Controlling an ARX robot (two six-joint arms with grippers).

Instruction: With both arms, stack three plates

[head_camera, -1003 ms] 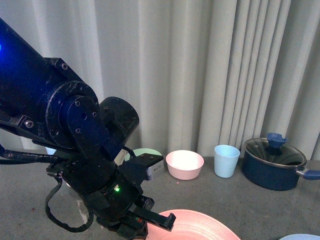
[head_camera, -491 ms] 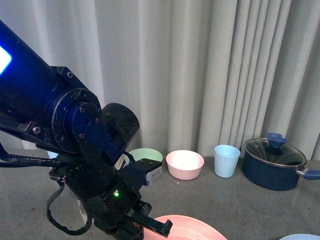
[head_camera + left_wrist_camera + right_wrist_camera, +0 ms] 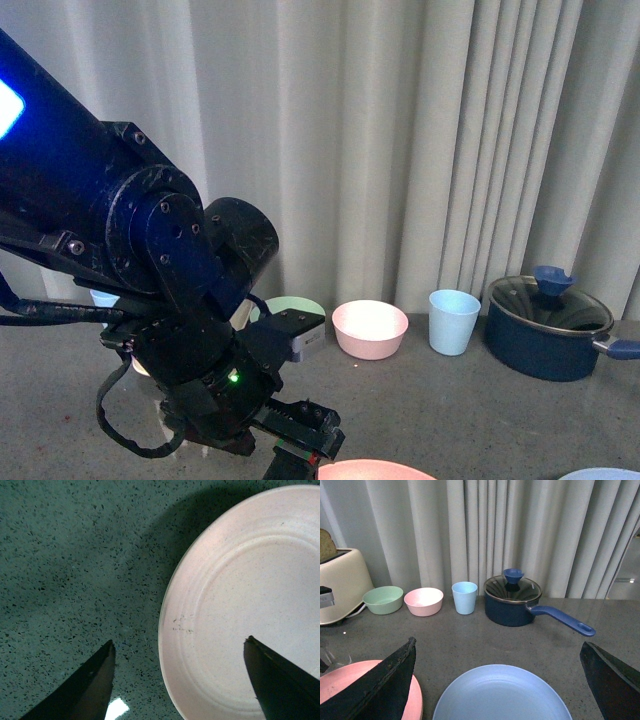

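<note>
The pink plate lies flat on the dark speckled counter; only its far rim shows at the bottom of the front view. My left gripper is open and hangs over the plate's rim, one finger over the plate, the other over the bare counter. In the front view the left arm fills the left side. The light blue plate lies next to the pink plate. My right gripper is open above and behind the blue plate. A third plate is not in view.
Along the curtain stand a cream toaster, a green bowl, a pink bowl, a light blue cup and a dark blue lidded pot with its handle pointing right.
In the front view the pink plate has slid lower, towards the near edge, and shows less. The left gripper has shifted a little over it. The things at the back have not moved.
</note>
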